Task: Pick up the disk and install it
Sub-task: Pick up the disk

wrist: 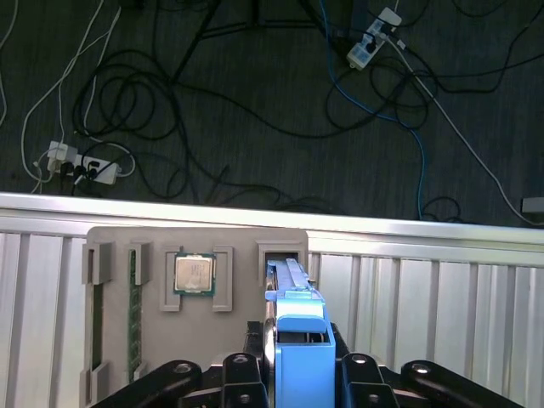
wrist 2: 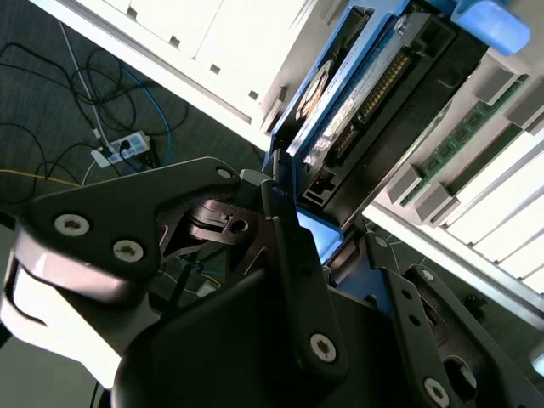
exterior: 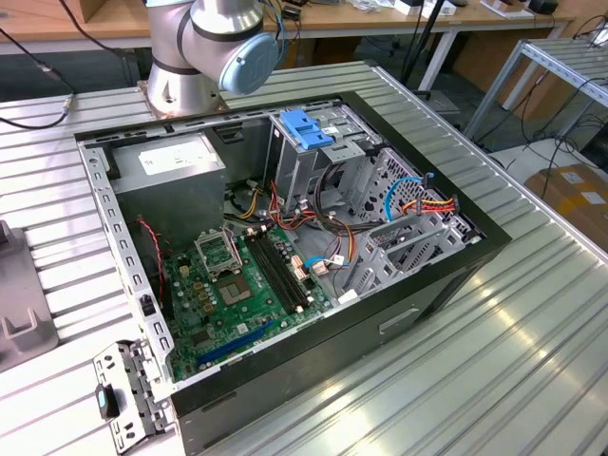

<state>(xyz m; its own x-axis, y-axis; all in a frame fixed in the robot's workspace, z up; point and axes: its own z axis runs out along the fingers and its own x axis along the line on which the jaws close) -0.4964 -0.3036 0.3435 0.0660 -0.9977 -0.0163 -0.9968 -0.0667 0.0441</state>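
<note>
The gripper is closed narrow on the disk. In both wrist views its 2 dark fingers sit against the opposite sides of the light-blue carrier, with no gap visible between pad and plastic. So the grasp looks made.

The disk stands on its long edge at the grey parts tray. Its far end is in line with the tray's 1 open slot, on the side of the tray away from the memory stick. The processor chip lies flat in its own recess near the middle of the tray, just beside the disk's slot. Whether the disk's lower edge is seated in the slot or has cleared the tray cannot be told. In the second wrist view the grey metal body and its connector end show between the carrier rails, close above the fingers.

The open computer case lies on the ribbed metal table. Its metal drive cage has a blue plastic piece on top.

As a judgement, step 1, taking hold of the disk, appears done or nearly so. The carry away from the tray and the seating of the disk in the case are both left, so the task is in its early part.
</note>
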